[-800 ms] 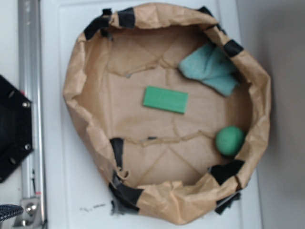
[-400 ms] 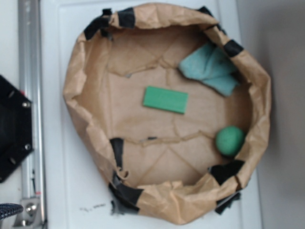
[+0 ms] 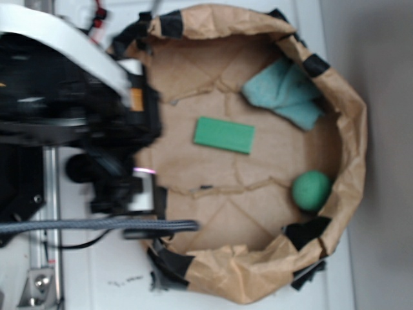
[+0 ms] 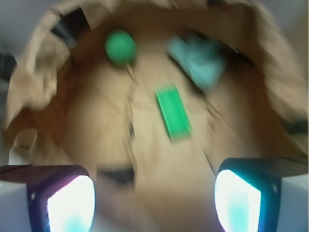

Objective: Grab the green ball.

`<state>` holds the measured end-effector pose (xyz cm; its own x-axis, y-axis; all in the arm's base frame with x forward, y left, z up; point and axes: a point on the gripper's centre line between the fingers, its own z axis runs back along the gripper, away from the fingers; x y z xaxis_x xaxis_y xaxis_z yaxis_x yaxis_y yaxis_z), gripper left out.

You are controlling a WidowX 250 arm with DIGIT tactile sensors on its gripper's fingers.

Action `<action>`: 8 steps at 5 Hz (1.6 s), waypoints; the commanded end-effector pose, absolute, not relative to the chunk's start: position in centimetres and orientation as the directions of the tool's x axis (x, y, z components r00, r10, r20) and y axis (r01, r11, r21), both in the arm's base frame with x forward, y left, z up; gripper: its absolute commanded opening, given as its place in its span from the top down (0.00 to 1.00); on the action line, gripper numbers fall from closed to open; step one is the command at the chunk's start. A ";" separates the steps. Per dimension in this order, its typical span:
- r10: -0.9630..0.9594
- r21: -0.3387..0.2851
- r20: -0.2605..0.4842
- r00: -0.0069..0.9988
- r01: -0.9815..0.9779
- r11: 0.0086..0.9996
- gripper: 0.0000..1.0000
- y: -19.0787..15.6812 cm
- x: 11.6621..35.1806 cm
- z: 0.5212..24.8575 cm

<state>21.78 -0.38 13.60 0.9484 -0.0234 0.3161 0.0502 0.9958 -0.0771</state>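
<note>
- No brand, label or legible writing anywhere; the dark scribble on the white table [image 3: 97,271] at 7 o'clock is too smeared to read.
- Change since the earlier exterior frames: the arm [image 3: 71,116] now fills the 9 to 10 o'clock side, over the left rim of the paper bag [image 3: 352,129]. Earlier that area showed only the rail and a black mount. A grey braided cable [image 3: 97,225] now runs across at 8 o'clock.
- Bag contents unchanged in place: ball, block and cloth lie where they were.
- Count: one green ball [image 3: 312,190], one green block [image 3: 224,135], one teal cloth [image 3: 284,92], one bag, several black tape patches [image 3: 307,231] on the rim.
- Green ball: on the bag floor at 4 o'clock, touching or just beside the inner wall, near a tape patch. In the wrist view it sits at 11 o'clock [image 4: 120,47], well ahead of the tool.
- Green block: flat, near the bag's centre, apart from the ball and cloth. Wrist view, centre [image 4: 173,111].
- Teal cloth: bunched against the wall at 1 o'clock. Wrist view, 1 o'clock [image 4: 198,60], blurred.
- Gripper [image 4: 154,200]: the two fingertips [image 4: 70,203] stand wide apart at the lower corners of the wrist view, nothing between them. Wrist picture is motion-blurred.
- Gripper is above the bag's near edge, well apart from the ball.
</note>
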 end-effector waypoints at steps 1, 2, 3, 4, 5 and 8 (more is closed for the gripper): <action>-0.180 -0.077 0.361 0.915 0.222 0.972 0.00 -2.5 30.0 10.5; -0.273 -0.058 0.351 0.896 0.312 0.948 0.00 -5.9 30.9 9.5; -0.320 -0.058 0.348 0.881 0.361 0.931 0.00 -8.1 31.2 9.1; -0.342 -0.025 0.347 0.873 0.373 0.927 0.00 -8.8 32.3 8.1; -0.325 0.000 0.346 0.880 0.346 0.938 0.00 -7.2 34.4 7.1; -0.331 0.058 0.468 0.820 0.345 0.937 1.00 -5.6 35.7 5.5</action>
<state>34.95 -4.81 4.40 0.8382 -0.3293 0.4347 0.3459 0.9373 0.0431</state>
